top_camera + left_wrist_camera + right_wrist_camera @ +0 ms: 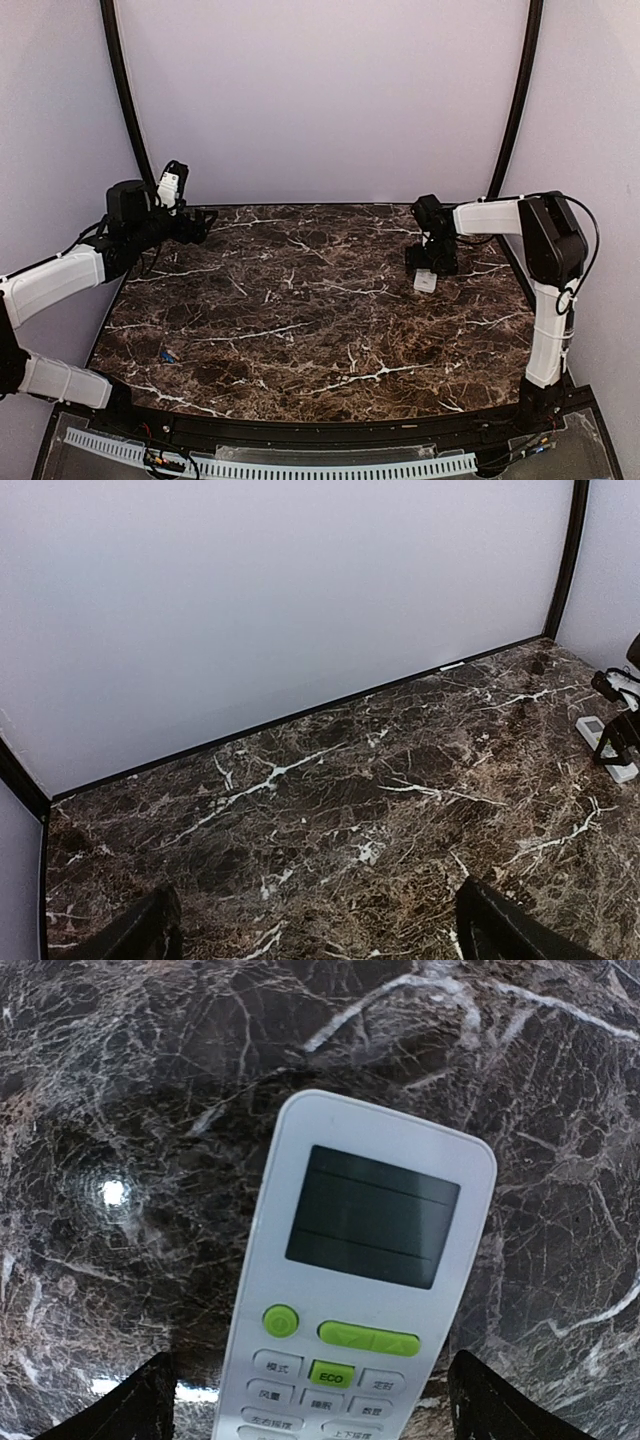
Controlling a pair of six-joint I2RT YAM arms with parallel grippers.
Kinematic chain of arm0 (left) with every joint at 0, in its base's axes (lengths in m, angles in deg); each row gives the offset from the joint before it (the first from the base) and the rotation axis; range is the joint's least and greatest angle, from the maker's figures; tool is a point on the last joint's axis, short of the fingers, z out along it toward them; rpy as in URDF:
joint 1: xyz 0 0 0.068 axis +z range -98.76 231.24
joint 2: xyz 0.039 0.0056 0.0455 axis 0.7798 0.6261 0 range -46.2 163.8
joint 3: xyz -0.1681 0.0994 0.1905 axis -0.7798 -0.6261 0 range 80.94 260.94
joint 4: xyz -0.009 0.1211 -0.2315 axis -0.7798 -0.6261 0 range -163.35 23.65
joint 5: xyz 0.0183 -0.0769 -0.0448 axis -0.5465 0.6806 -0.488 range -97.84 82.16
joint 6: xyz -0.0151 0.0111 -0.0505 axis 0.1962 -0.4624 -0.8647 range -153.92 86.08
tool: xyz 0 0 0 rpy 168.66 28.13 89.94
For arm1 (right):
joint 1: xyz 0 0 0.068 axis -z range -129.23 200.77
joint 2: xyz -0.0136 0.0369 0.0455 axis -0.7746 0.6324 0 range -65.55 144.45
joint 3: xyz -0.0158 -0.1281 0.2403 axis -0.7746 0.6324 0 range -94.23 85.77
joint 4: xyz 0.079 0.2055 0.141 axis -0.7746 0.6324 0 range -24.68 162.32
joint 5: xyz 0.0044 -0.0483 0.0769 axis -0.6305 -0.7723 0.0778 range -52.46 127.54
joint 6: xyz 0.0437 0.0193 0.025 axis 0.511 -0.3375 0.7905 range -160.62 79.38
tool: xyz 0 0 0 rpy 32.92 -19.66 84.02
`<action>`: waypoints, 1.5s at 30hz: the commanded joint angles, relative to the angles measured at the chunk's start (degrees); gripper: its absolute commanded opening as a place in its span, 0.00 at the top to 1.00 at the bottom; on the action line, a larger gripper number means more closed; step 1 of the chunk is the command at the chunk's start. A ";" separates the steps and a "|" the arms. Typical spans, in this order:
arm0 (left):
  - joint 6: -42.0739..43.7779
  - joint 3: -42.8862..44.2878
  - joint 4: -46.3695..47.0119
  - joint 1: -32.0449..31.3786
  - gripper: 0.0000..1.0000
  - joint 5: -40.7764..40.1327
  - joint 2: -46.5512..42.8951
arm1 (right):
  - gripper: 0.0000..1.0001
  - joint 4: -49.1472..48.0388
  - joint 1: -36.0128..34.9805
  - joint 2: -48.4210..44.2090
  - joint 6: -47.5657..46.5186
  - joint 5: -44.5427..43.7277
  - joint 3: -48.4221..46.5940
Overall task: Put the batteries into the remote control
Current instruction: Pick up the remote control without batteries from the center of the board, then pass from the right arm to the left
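The remote control (360, 1280) is white and lies face up on the marble, its dark display and green buttons showing. My right gripper (315, 1415) hovers right over it, open, with a dark fingertip (135, 1410) to each side of its button end. From above, the remote control (426, 282) sits at the back right under the right gripper (425, 262). A small blue battery (168, 355) lies near the front left. My left gripper (203, 225) is open at the back left, holding nothing. In the left wrist view the remote control (607, 745) shows at the right edge.
The dark marble table (300, 300) is ringed by pale walls, with black curved poles (125, 90) at the back corners. A white perforated rail (270, 465) runs along the near edge between the arm bases.
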State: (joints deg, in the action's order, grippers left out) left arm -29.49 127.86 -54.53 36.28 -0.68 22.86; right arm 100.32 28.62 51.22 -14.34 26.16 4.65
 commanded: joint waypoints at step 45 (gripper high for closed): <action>62.56 -10.61 -12.13 -30.21 0.13 12.87 -6.07 | 0.87 -3.65 -34.03 -1.34 -11.18 50.25 -12.40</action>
State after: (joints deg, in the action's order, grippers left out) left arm 30.44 118.42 -66.36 6.31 14.79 16.50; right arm 98.31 -4.76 49.36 -26.41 73.33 -6.28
